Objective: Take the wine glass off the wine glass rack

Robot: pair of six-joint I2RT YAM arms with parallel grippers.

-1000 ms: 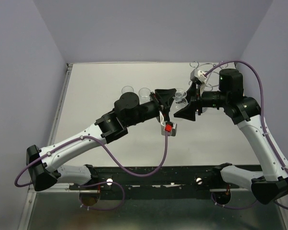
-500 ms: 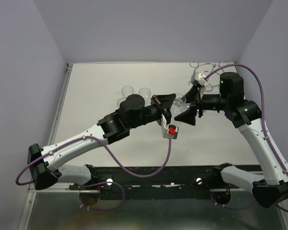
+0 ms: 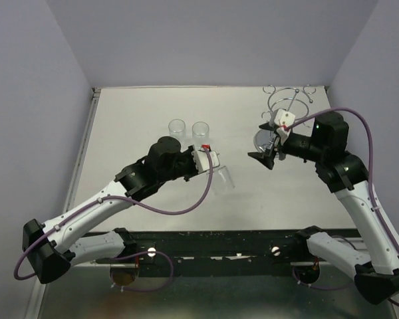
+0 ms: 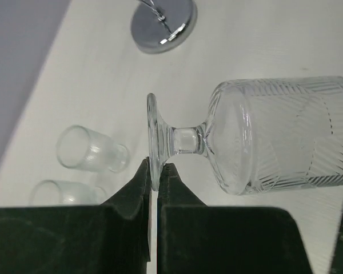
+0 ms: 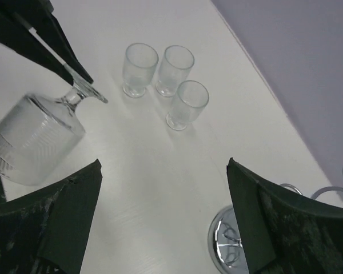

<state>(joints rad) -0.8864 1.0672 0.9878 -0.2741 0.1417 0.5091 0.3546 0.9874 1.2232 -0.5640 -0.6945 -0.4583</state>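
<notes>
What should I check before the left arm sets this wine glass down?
1. Left gripper shut on the foot rim of the wine glass: ok, but only a thin edge pinch.
2. Wine glass free of the wine glass rack: ok.
3. Right gripper open and empty: ok.
4. Wine glass upright: not ok, tilted.
5. Three small glasses apart from the wine glass: ok.
6. Bowl lifted off the table: ok.

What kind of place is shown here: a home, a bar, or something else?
Probably a robot test booth: bare lilac walls enclose a white table, two cabled robot arms are mounted at its edge, and small glasses and a chrome rack stand on it.
</notes>
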